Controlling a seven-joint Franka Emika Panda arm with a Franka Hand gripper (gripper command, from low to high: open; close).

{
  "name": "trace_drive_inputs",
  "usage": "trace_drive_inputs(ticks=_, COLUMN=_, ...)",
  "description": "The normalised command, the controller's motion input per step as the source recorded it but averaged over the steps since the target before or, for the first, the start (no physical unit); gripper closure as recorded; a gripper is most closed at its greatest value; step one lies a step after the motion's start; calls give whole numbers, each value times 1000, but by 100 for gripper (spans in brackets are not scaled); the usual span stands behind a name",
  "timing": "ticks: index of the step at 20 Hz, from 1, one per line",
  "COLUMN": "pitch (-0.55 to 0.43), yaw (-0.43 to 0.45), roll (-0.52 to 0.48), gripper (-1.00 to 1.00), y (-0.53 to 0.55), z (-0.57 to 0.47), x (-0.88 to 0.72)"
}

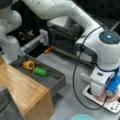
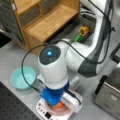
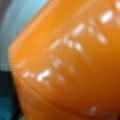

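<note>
1. The end effector (image 2: 58, 104) is down low over a white device with a pinkish round top (image 2: 51, 112), which sits on the grey bench (image 2: 15, 60). An orange glossy rounded object (image 2: 59, 105) shows just under it in a front view and fills the wrist view (image 3: 70, 65).
2. Whether the fingers are clenched on the orange object or released cannot be told; the wrist housing hides them in both front views.
3. Judging from this, the orange object is on or just above the device's top; whether it is held or resting there free is left open.
4. A dark grey tray (image 1: 53, 77) holds a yellow pepper-like item (image 1: 29, 64) and a green oblong item (image 1: 40, 71), well apart from the device.
5. Room: a teal bowl (image 2: 22, 77) lies near the device towards a front view's left; a metal oven-like box (image 2: 110, 92) stands to its right. A wooden shelf unit (image 2: 47, 22) is farther off. Straight up is open; the black cable (image 2: 25, 75) loops beside the wrist.
</note>
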Motion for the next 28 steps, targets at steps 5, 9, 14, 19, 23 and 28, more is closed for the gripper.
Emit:
trace_drive_inputs(ticks=5, pitch=89, yaw=337, roll=-161, gripper=100, y=5, z=289, x=131)
trace_drive_inputs(ticks=9, pitch=111, yaw=442, roll=-200, gripper=100, y=-93, z=216, x=143)
trace_drive_inputs(ticks=14, pitch=91, yaw=466, roll=-255, gripper=100, y=-102, z=175, x=172)
trace_drive_inputs(ticks=19, pitch=25, yaw=499, roll=-358, gripper=100, y=-132, z=194, x=141)
trace_drive_inputs(ticks=23, pitch=60, yaw=556, roll=-244, gripper=100, y=-168, z=238, x=68)
trace_drive_inputs(ticks=28, pitch=65, yaw=589, roll=-82, gripper=100, y=-218, z=242, x=27)
